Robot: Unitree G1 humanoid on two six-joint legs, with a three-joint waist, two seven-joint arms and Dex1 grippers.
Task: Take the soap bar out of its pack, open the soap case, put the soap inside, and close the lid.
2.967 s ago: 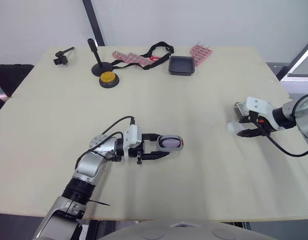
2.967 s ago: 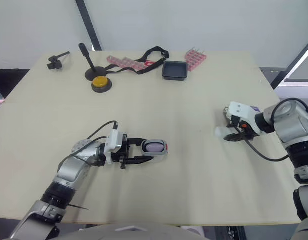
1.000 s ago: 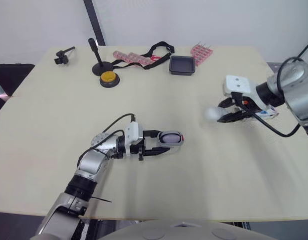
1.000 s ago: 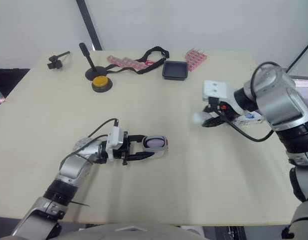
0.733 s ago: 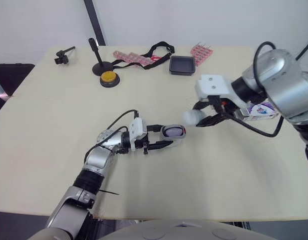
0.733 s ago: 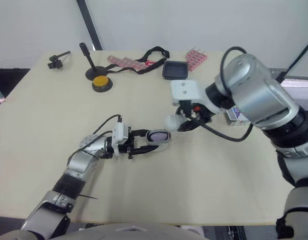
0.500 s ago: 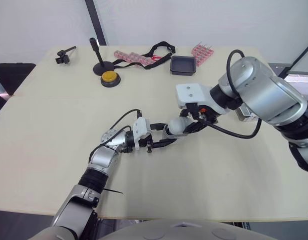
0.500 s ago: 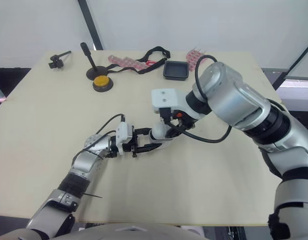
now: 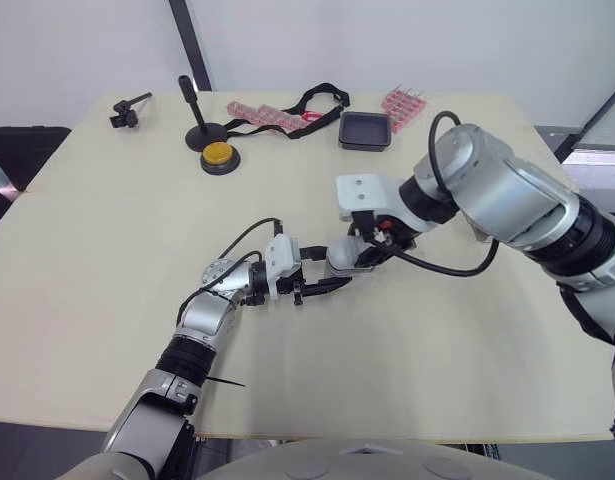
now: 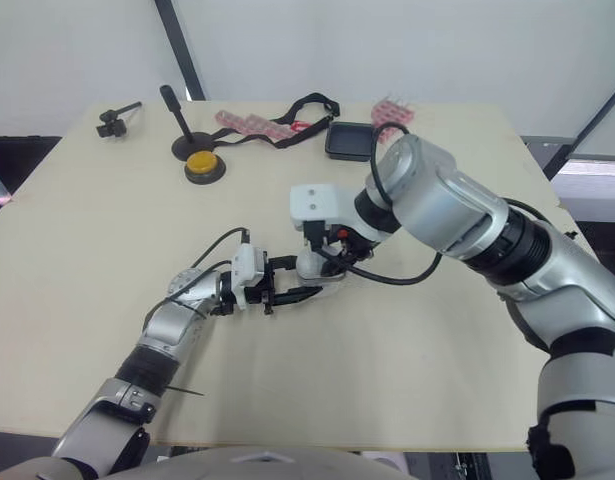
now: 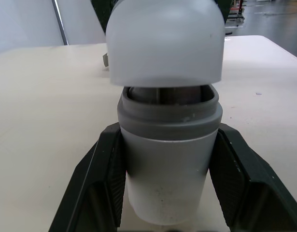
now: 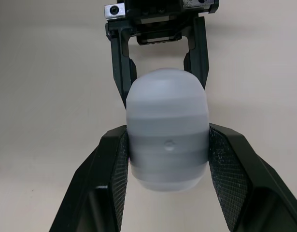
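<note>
My left gripper lies low on the table, shut on the grey soap case, whose open mouth faces up. The case's white lid is held in my right gripper, which is shut on it. In the left wrist view the white lid hovers right at the case's open end, a narrow gap apart. The right wrist view shows the white lid between black fingers, with the left gripper just beyond it.
Along the table's far edge stand a black tray, pink racks, a black strap, a yellow button, a black stand and a small clamp. My right arm spans the table's right half.
My right gripper has carried the white lid from the table's right side leftward to the case. The left gripper with the case shifted slightly forward.
</note>
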